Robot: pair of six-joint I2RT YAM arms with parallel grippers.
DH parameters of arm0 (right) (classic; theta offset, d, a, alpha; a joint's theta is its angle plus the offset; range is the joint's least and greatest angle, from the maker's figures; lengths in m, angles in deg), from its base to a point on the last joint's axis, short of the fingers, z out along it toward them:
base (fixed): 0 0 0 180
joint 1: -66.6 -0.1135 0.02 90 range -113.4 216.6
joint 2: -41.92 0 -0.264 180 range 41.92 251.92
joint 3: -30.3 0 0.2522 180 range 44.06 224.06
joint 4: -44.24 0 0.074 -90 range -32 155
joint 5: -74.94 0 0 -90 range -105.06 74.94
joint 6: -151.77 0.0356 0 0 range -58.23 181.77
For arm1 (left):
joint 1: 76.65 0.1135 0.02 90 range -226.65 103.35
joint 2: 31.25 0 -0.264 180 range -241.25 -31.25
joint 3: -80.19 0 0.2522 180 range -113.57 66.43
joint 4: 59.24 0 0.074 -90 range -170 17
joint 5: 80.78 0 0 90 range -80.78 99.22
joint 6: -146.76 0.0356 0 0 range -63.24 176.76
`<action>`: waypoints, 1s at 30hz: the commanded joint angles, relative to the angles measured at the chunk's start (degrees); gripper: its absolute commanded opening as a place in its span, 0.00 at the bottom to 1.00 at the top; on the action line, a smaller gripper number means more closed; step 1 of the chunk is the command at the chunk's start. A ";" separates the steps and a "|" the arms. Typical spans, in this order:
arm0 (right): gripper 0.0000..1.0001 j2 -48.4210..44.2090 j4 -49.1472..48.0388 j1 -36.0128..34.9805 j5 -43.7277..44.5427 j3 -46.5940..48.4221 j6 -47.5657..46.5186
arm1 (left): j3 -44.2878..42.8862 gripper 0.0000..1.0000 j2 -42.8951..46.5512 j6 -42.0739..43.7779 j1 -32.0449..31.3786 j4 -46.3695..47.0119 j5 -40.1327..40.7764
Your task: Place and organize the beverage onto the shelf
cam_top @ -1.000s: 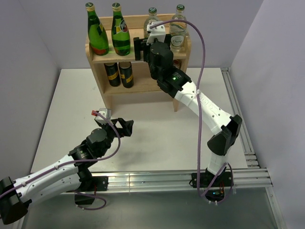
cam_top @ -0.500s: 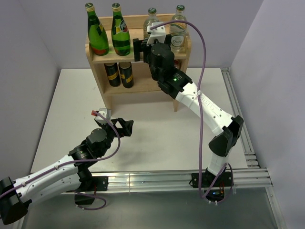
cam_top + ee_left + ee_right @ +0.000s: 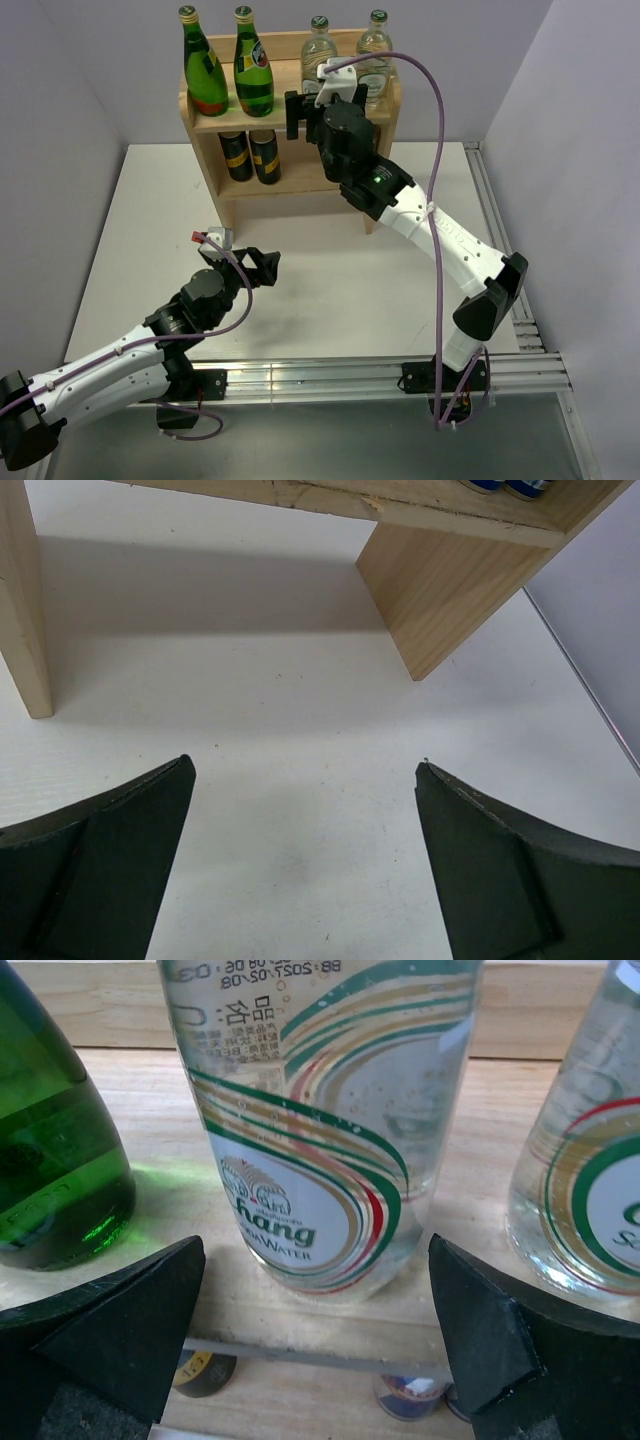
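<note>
Now, shelf stands at the far edge of the white tabletop, against the back wall.

Top board, from left: two green bottles, then two clear bottles. All four are upright. Lower tier, left side: two dark cans side by side, touching or nearly so.

Right arm reaches up to the front of the top board. The right end effector has its fingers spread wide apart and grips nothing. In the wrist view the clear bottle with the green, red and gold swirl label stands dead ahead, centred between the two fingers, with a gap on each side. The second clear bottle sits just beside it on the right, and a green bottle is at the left edge.

Left arm lies low over the near-left tabletop, well apart from the shelf. The left end effector has its fingers wide apart and holds nothing. It faces the bare tabletop under the shelf, between the side panels.
</note>
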 commanded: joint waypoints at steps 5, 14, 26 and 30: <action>1.00 -3.08 8.27 -2.18 4.10 -4.95 4.40 | -0.14 0.99 0.02 -1.07 0.31 1.00 0.06; 1.00 -12.30 7.04 -6.75 7.88 -14.61 7.38 | -0.31 0.99 0.54 -0.98 0.31 0.21 0.85; 1.00 -43.05 8.88 -16.07 9.55 -45.82 22.41 | -7.69 0.99 5.81 -2.30 0.31 -9.01 2.96; 1.00 -57.01 10.72 -16.78 9.73 -48.64 22.60 | -13.92 0.99 8.36 -2.21 0.22 -13.76 3.31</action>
